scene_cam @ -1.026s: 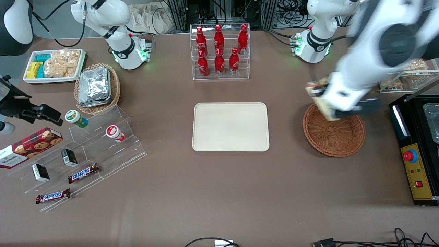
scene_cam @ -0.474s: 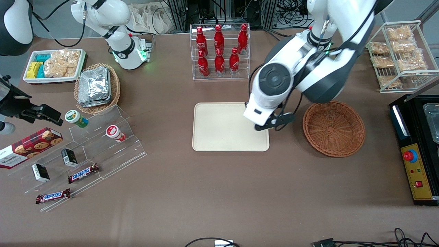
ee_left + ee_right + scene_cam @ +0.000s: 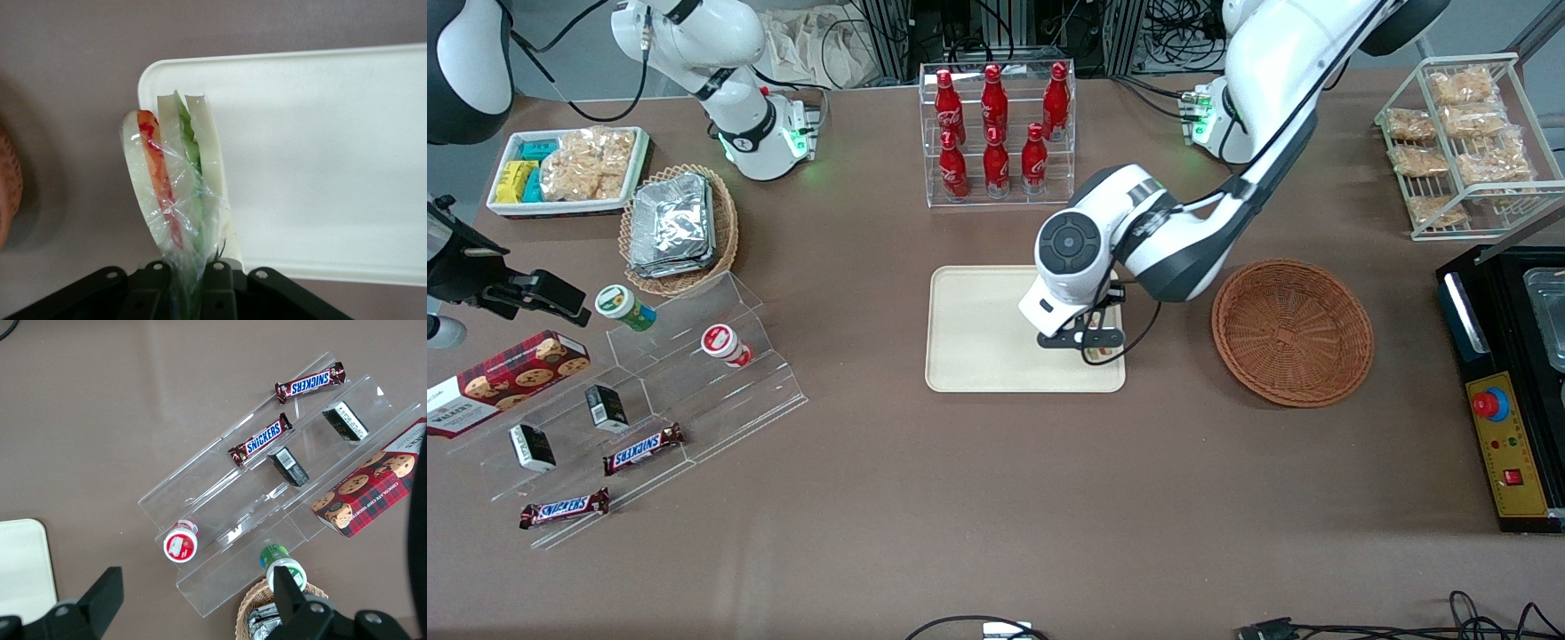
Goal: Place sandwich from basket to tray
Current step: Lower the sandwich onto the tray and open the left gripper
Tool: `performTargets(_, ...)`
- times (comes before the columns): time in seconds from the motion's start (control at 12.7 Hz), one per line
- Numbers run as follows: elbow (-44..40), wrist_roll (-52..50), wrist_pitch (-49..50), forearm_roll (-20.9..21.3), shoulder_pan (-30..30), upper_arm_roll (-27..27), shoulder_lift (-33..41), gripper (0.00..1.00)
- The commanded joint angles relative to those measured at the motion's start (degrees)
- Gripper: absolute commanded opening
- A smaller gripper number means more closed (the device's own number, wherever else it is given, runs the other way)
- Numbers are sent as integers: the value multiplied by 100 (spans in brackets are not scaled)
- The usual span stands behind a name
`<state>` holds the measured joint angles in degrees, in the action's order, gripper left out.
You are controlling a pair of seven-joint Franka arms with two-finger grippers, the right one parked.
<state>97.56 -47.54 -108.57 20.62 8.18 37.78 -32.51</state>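
Brown table, hand (image 3: pixel 1096 342) gripping sandwich (image 3: pixel 177 180) over tray (image 3: pixel 978 329) corner, basket (image 3: pixel 1292 332) nearby

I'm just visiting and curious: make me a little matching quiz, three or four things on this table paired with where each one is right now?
Things:
1. sandwich
2. basket
3. tray
4. gripper

Places or states:
A. holds nothing
B. pinched between the jaws
C. lies flat under the sandwich
D. over the tray's corner nearest the basket

Pairs: 1-B, 2-A, 3-C, 4-D
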Motion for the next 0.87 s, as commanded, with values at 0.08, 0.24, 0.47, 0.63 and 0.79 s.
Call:
performTargets(0.08, 412, 140, -550, 757, -36, 36, -343, 3)
performTargets(0.24, 771, 140, -1084, 926, -62, 36, -362, 3)
performTargets(0.47, 878, 131, -1307, 979, -106, 19, -362, 43)
performTargets(0.63, 878, 96, -1246, 979, -115, 19, -300, 100)
performTargets(0.79, 826, 122, -852, 900, -185, 45, -64, 100)
